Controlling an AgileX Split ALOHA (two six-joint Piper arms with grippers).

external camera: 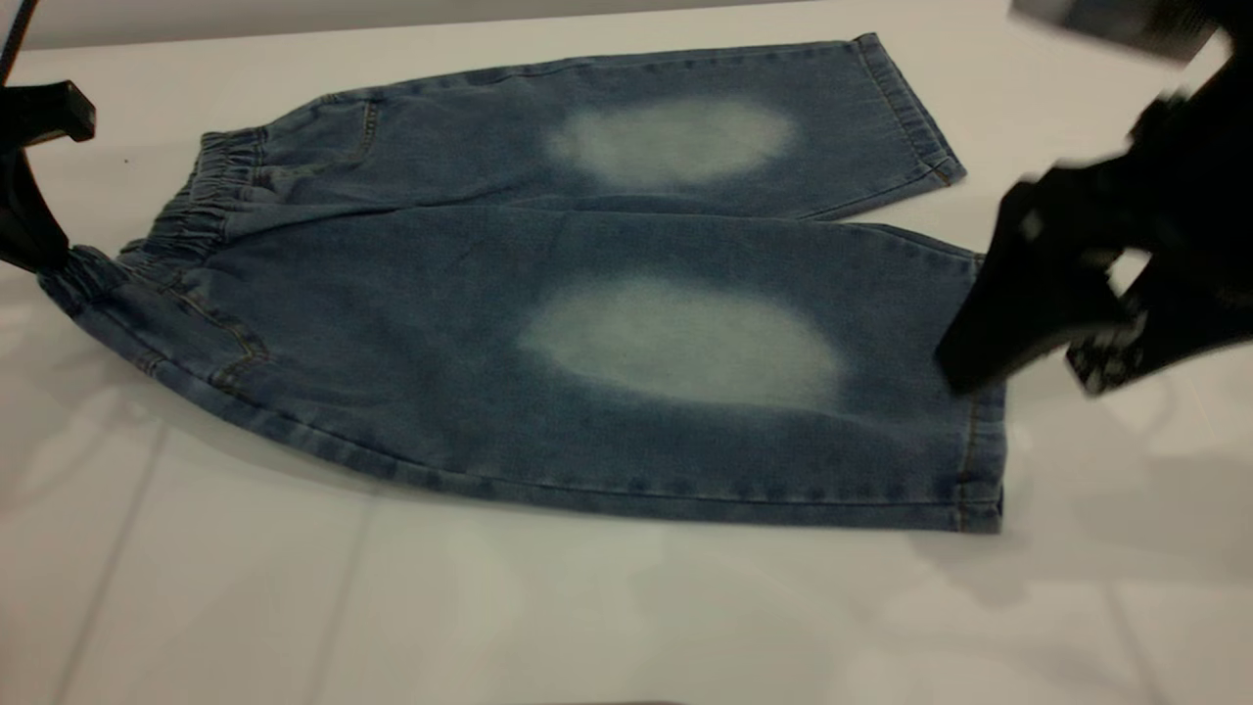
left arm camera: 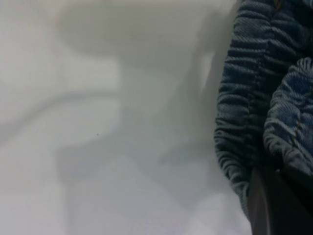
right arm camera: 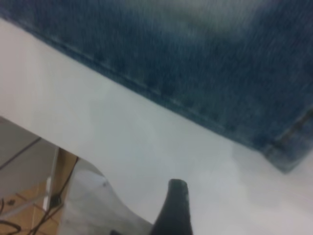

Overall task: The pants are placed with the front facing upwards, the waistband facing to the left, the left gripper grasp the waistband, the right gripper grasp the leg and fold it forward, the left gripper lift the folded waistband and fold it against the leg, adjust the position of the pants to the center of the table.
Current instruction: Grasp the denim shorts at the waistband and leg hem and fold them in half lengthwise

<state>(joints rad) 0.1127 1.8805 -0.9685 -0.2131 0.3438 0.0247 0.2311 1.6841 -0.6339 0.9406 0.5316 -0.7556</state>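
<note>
The blue denim pants (external camera: 587, 323) lie on the white table (external camera: 294, 587), front up, with the near waistband corner held up and two pale faded ovals showing. The gathered waistband (external camera: 186, 211) points left. My left gripper (external camera: 39, 186) is at the far left edge, fingers shut, their tips holding the near corner of the waistband (left arm camera: 244, 107). My right gripper (external camera: 1028, 380) hovers over the hem of the near leg (external camera: 979, 460), open with nothing in it. One fingertip (right arm camera: 177, 196) shows above bare table beside the leg's corner (right arm camera: 286, 152).
The table's edge (right arm camera: 88, 161) shows in the right wrist view, with floor and cables below it. Bare tabletop lies in front of the pants and to their right.
</note>
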